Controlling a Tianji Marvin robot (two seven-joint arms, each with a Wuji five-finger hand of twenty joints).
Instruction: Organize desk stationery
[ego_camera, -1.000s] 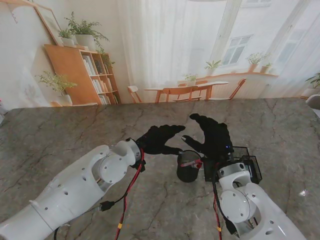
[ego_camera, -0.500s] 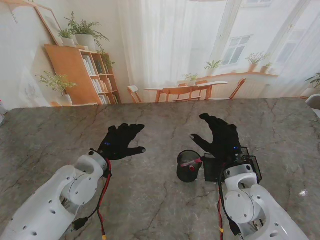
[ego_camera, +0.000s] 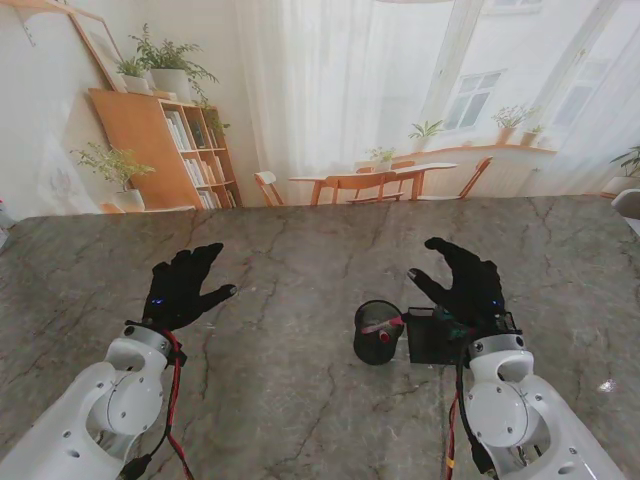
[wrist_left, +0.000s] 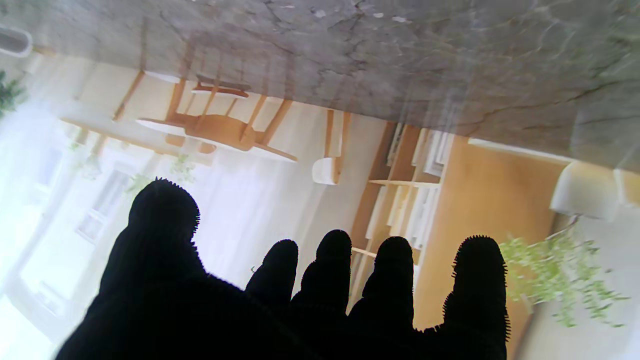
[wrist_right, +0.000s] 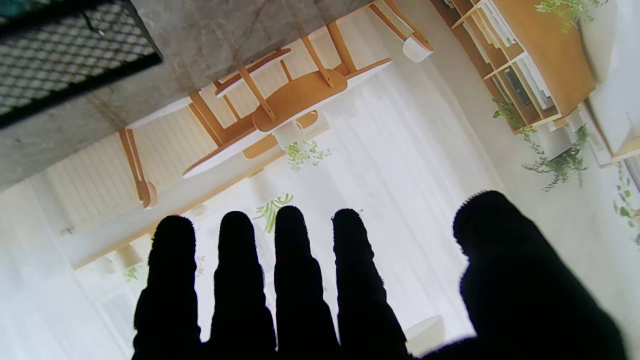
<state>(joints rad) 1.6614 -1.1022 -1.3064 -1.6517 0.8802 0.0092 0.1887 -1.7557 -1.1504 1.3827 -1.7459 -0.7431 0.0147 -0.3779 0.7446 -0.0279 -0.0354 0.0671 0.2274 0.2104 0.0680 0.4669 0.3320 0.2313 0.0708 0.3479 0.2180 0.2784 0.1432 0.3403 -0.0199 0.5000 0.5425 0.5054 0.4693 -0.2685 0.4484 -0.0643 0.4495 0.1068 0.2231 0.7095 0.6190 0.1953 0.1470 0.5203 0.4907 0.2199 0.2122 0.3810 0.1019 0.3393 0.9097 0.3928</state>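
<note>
A round black pen cup (ego_camera: 377, 332) stands in the middle of the marble table, with something red at its rim. Just to its right sits a black mesh organizer box (ego_camera: 440, 338), whose corner also shows in the right wrist view (wrist_right: 65, 55). My right hand (ego_camera: 465, 280) hovers over the box's far side, fingers spread and holding nothing; its black-gloved fingers (wrist_right: 295, 280) show straight in the wrist view. My left hand (ego_camera: 183, 287) is far to the left of the cup, open, fingers (wrist_left: 330, 280) apart with nothing in them.
The grey marble table (ego_camera: 300, 400) runs to a printed backdrop of a room with a bookshelf (ego_camera: 165, 145). A small light fleck (ego_camera: 606, 385) lies on the table at the near right.
My left hand has pulled away from the cup, moving left and nearer to me. My right hand has shifted a little to the right, over the mesh box. Both stayed open.
</note>
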